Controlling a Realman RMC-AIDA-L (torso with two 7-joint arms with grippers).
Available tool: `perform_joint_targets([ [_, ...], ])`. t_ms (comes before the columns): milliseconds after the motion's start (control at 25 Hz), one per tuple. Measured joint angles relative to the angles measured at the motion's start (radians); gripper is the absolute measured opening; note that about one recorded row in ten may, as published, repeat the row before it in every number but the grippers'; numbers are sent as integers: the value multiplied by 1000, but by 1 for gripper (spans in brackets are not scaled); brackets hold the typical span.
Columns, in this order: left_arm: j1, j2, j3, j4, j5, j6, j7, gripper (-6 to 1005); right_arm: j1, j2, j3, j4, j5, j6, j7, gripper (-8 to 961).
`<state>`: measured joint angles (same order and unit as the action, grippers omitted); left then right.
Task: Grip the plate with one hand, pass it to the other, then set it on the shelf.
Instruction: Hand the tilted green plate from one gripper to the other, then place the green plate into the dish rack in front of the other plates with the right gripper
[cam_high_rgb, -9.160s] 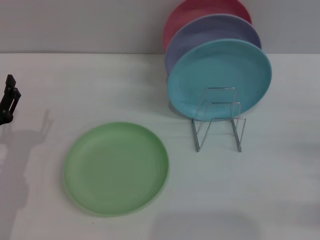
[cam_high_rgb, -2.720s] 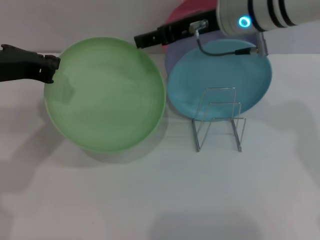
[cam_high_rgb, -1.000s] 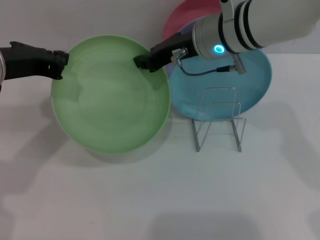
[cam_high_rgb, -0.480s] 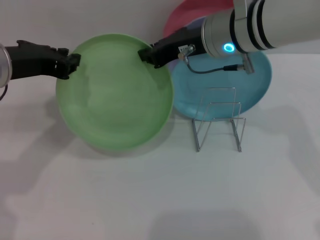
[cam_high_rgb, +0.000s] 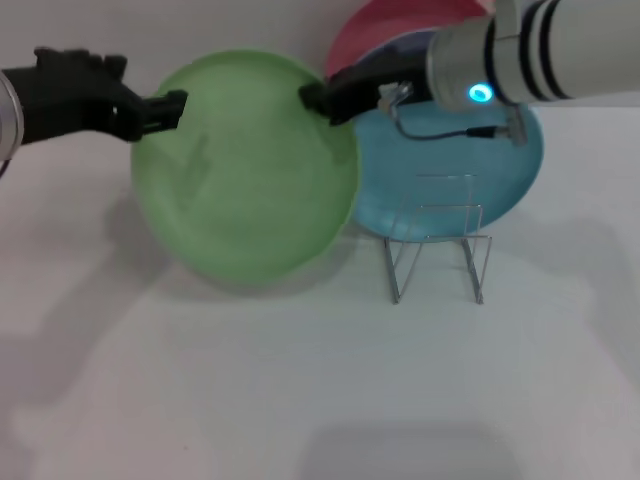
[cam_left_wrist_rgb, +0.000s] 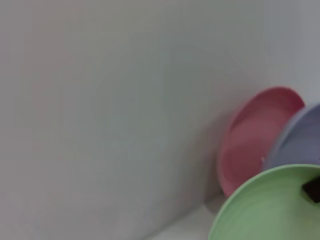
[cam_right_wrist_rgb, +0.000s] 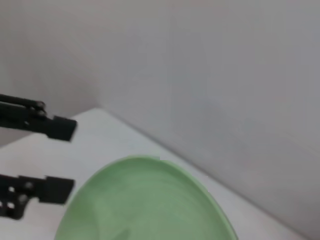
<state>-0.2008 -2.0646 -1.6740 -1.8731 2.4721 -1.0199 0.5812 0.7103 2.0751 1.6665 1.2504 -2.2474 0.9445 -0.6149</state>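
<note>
The left gripper (cam_high_rgb: 170, 105) sits spread apart beside the plate (cam_high_rgb: 245, 165), held over the counter by the clamped right gripper (cam_high_rgb: 318, 100), so handoff looks done, rack (cam_high_rgb: 437, 238) next.

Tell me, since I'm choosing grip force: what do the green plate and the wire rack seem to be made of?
The green plate looks like matte plastic: uniform pastel colour, soft sheen, no glaze highlights, though melamine can't be ruled out. The wire rack looks like thin bare or plated metal: silver, with bright glints along the bent loops. The right tool is at the plate's rim.
</note>
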Motion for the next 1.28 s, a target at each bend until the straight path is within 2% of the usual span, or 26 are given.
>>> perform_joint_targets([
  [40,29,0,18,-10,0,76,37,488,-16,-1,4,22,-1,-13,0,65],
  [120,41,0,27,-11,1,115,51,585,-26,-1,8,34,-1,-17,0,65],
  [320,162,1,131,29,5,541,114,770,-101,1,14,116,3,-49,-45,64],
  [360,188,1,159,54,5,662,122,807,-123,2,10,143,4,-62,-53,64],
  [400,214,1,187,82,5,774,128,807,-147,2,8,169,5,-76,-60,64],
  [440,234,1,217,124,5,904,130,806,-214,3,-2,243,19,-116,-87,64],
  [480,248,1,237,153,3,1002,128,806,-247,3,-10,272,36,-139,-112,64],
  [520,260,1,269,227,0,1172,109,806,-247,3,-10,272,36,-139,-112,64],
  [560,263,0,283,268,-3,1257,83,806,-284,3,-18,300,69,-166,-153,64],
  [600,263,0,283,268,-3,1257,83,805,-323,3,-29,328,115,-197,-209,64],
  [640,260,3,319,407,9,1480,-24,805,-404,3,-49,371,257,-249,-362,64],
  [680,260,3,319,407,9,1480,-24,804,-436,3,-56,380,327,-265,-439,64],
  [720,248,5,328,480,36,1563,-94,804,-436,3,-56,380,327,-265,-439,64],
  [760,248,5,328,480,36,1563,-94,803,-471,4,-61,385,416,-278,-535,65],
  [800,238,5,333,527,59,1609,-138,803,-502,4,-66,383,515,-285,-642,65],
  [840,204,4,333,673,128,1701,-261,802,-561,5,-81,355,706,-282,-868,65],
  [880,204,4,333,673,128,1701,-261,802,-561,5,-81,355,706,-282,-868,65],
  [920,190,4,333,727,149,1733,-312,802,-588,5,-89,334,805,-272,-986,65],
  [1040,190,4,333,727,149,1733,-312,802,-639,4,-79,210,1046,-189,-1323,65],
  [1080,190,4,333,727,149,1733,-312,802,-639,4,-79,210,1046,-189,-1323,65],
  [1160,190,4,333,727,149,1733,-312,802,-651,4,-63,128,1152,-118,-1480,65],
  [1200,166,4,336,885,192,1861,-440,802,-655,3,-50,90,1200,-74,-1554,65],
  [1240,166,4,336,885,192,1861,-440,802,-658,3,-19,27,1268,10,-1656,65],
  [1280,166,4,337,943,220,1913,-507,802,-658,3,-19,27,1268,10,-1656,64],
])
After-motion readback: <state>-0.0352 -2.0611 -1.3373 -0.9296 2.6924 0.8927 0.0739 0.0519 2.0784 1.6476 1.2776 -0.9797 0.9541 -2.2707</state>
